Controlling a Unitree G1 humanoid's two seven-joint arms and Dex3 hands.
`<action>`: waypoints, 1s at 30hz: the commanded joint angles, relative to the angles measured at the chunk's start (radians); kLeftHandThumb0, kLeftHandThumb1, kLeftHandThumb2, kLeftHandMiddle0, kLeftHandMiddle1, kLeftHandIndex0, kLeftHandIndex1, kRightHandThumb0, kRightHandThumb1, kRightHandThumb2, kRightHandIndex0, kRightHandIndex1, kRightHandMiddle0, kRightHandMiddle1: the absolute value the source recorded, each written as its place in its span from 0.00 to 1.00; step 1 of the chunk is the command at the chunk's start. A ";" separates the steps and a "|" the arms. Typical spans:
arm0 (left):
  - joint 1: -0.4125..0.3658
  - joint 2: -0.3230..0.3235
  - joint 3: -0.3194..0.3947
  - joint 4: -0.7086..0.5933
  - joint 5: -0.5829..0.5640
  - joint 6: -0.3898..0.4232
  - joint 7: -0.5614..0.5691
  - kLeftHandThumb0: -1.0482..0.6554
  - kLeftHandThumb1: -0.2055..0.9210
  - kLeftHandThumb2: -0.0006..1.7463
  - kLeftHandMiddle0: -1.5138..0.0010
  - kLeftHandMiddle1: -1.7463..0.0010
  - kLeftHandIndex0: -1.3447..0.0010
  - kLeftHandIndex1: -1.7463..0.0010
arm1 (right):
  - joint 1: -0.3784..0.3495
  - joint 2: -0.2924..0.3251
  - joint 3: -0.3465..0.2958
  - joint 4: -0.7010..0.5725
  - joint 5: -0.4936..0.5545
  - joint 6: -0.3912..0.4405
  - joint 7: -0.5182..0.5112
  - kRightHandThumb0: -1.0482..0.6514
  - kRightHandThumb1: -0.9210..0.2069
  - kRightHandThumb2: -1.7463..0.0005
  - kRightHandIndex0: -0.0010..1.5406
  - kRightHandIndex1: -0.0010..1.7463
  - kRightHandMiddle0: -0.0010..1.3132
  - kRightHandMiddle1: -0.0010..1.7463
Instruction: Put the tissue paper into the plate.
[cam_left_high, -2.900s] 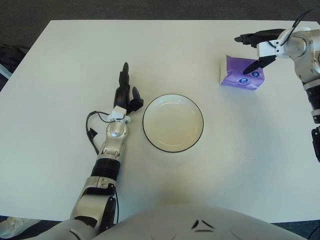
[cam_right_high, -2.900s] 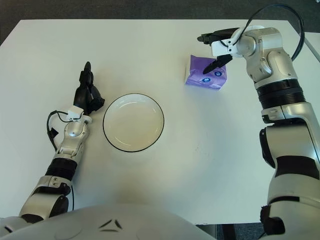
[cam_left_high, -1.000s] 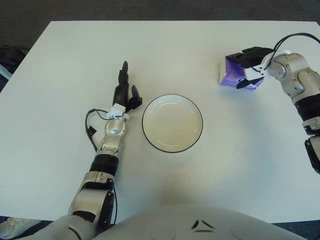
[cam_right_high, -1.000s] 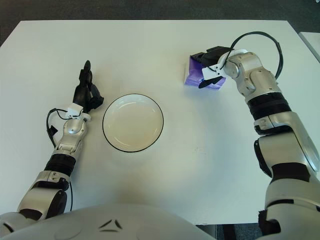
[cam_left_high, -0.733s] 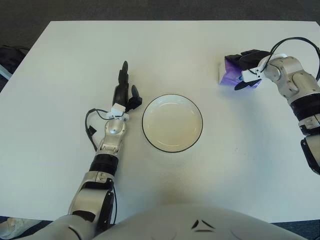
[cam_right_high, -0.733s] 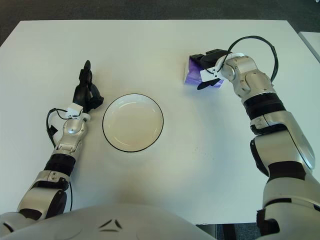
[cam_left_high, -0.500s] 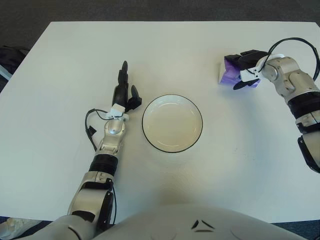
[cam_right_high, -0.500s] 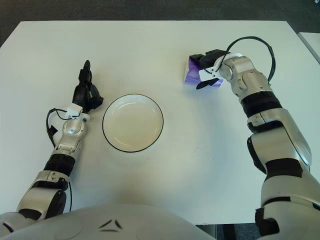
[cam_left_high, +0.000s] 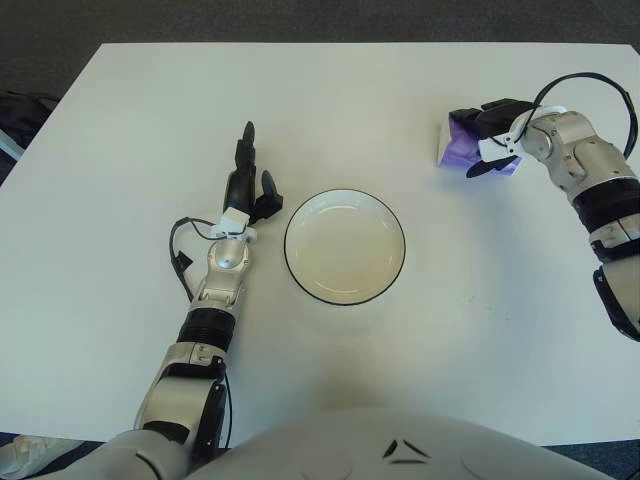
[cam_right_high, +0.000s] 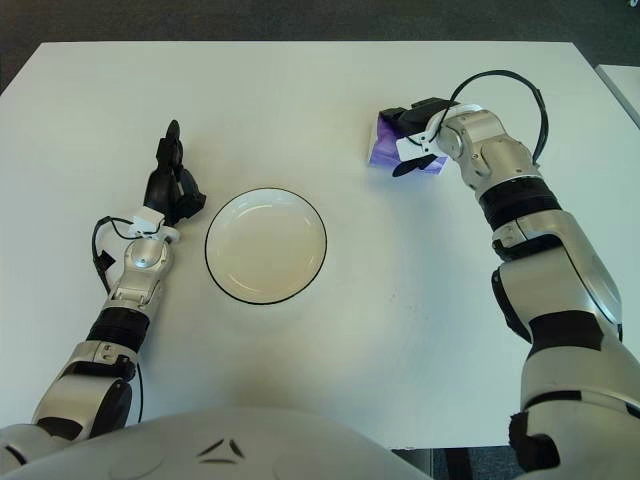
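- The white surface (cam_right_high: 300, 90) is broad, with bare room on every side of the plate (cam_right_high: 266, 245), which sits near the middle, a little toward the near edge. The stretch between the plate and the tissue pack is open.
- The tissue pack (cam_right_high: 385, 148), purple, lies toward the far right corner of the surface, well apart from the plate and clear of the far and right edges.
- How its long axis runs cannot be told, since the hand hides most of it; only its left end and part of its near side show.
- The right hand (cam_right_high: 418, 135) is on top of the pack, its dark fingers (cam_right_high: 408, 113) curled over the far side and one down at the near side, closed around it. The pack pokes out to the left of the hand.
- The left hand (cam_right_high: 172, 185) shows just left of the plate, fingers loose and holding nothing, one pointing toward the far edge.
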 joint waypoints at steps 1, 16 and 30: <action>0.120 0.004 -0.003 0.089 0.017 -0.005 -0.009 0.15 1.00 0.62 0.99 1.00 1.00 0.94 | 0.034 0.004 0.025 0.030 -0.018 -0.003 0.019 0.00 0.00 0.77 0.00 0.00 0.00 0.00; 0.124 0.006 -0.004 0.084 0.019 0.004 -0.011 0.14 1.00 0.63 0.99 1.00 1.00 0.94 | 0.049 0.006 0.017 0.054 -0.004 0.008 -0.027 0.00 0.00 0.79 0.00 0.00 0.00 0.00; 0.127 0.005 -0.002 0.081 0.017 0.003 -0.009 0.15 1.00 0.63 0.97 0.99 1.00 0.94 | 0.173 0.105 -0.027 0.119 -0.013 0.075 -0.538 0.21 0.10 0.89 0.20 0.25 0.00 0.53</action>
